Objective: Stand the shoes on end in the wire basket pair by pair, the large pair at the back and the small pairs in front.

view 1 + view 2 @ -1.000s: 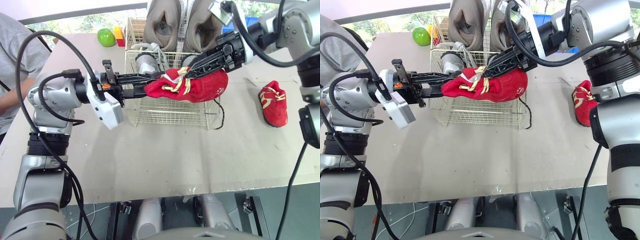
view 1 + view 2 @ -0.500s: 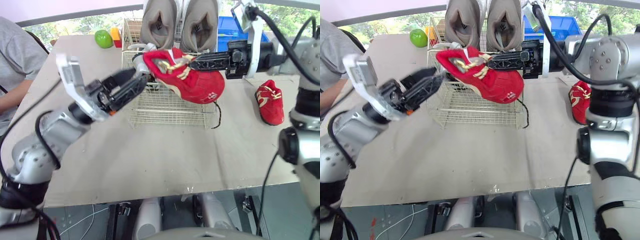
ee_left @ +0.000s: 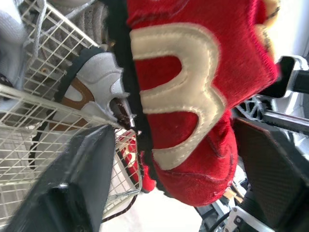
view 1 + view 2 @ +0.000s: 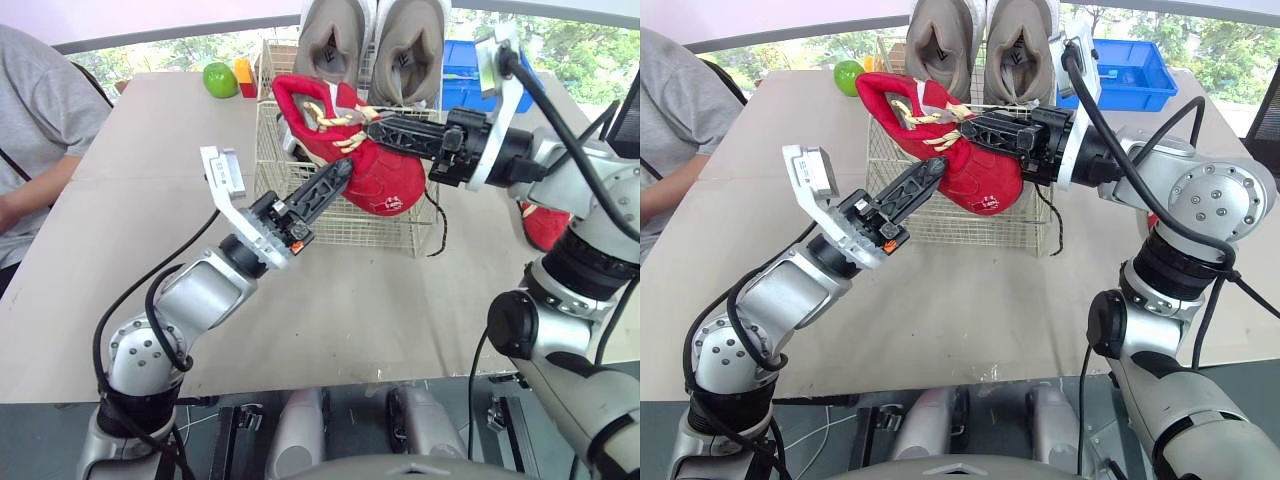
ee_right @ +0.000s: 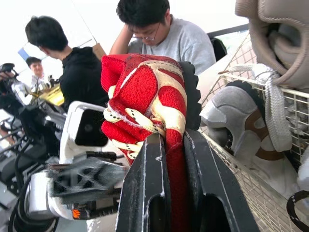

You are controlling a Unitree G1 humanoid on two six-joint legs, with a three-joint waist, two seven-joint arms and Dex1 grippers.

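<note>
Since the right gripper (image 4: 380, 127) pinches the red shoe (image 4: 372, 168) only by its laced tongue (a thin, soft hold), the shoe hangs tilted below those fingers, toe lowest, over the wire basket (image 4: 340, 228). It could twist or slip free and drop flat onto the small grey shoe (image 3: 91, 87) beneath. The left gripper (image 4: 335, 180) reaches up on a raised forearm, fingers spread either side of the shoe's flank; I cannot tell whether they touch it. The right arm stretches level across the basket.
</note>
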